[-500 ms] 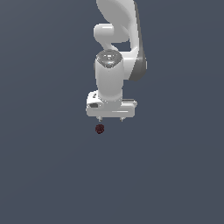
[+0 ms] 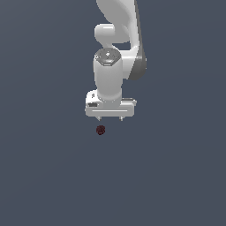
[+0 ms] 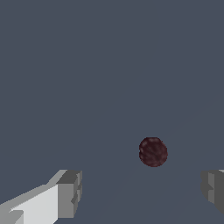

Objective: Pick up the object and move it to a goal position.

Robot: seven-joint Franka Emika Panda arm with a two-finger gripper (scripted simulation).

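The object (image 2: pixel 100 130) is a tiny dark red, bumpy ball lying on the grey floor, just in front of the white gripper (image 2: pixel 110 118) in the exterior view. My gripper hangs above and slightly behind it, pointing down, its two short fingertips (image 2: pixel 121 118) spread apart. In the wrist view the object (image 3: pixel 153 152) shows beyond the gripper (image 3: pixel 142 190), lying nearer one finger (image 3: pixel 213 187) than the other. The gripper is open and holds nothing.
A uniform dark grey floor (image 2: pixel 48 176) fills both views. The white arm (image 2: pixel 119 39) rises behind the gripper toward the top of the exterior view. No other objects or edges show.
The arm and gripper stand in almost the same place as half a second ago; the ball has not moved.
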